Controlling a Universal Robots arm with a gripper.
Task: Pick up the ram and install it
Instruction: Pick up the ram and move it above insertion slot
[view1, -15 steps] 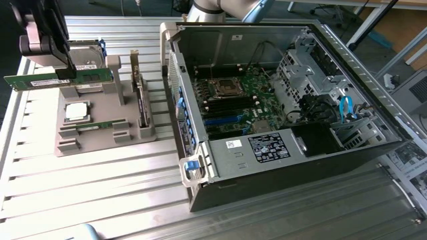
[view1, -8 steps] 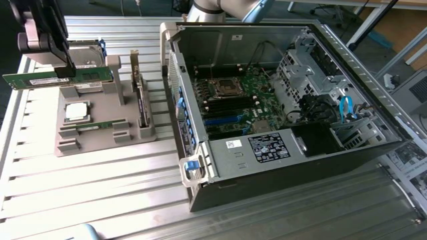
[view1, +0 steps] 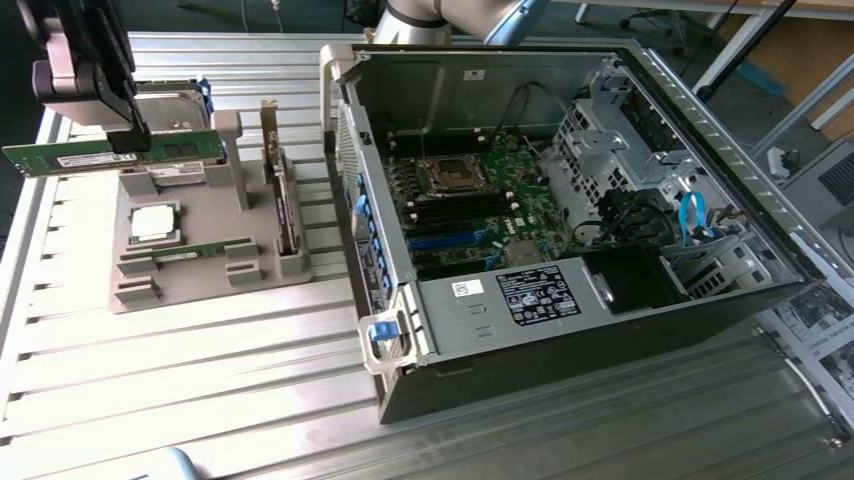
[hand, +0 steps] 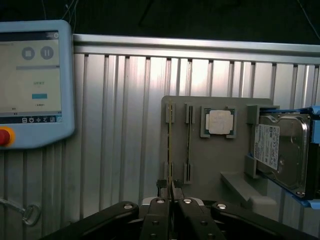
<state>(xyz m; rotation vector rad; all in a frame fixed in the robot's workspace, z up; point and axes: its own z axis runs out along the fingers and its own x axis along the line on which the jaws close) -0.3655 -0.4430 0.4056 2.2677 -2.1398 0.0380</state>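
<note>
The ram (view1: 80, 156) is a long green stick with a white label, held level in the air above the grey parts holder (view1: 200, 285) at the exterior view's left. My gripper (view1: 130, 138) is shut on it near its middle. In the wrist view the ram (hand: 170, 145) shows edge-on as a thin line running out from between my closed fingers (hand: 159, 215), over the holder (hand: 210, 165). The open computer case (view1: 667, 330) lies to the exterior view's right, with the motherboard's memory slots (view1: 461, 212) exposed.
The holder carries a square silver processor (view1: 151, 222) (hand: 219, 122) and a hard drive (hand: 280, 150) in a blue bracket. A teach pendant (hand: 30, 85) lies on the ribbed metal table (view1: 200, 380). The case's raised wall (view1: 350, 140) stands between holder and motherboard.
</note>
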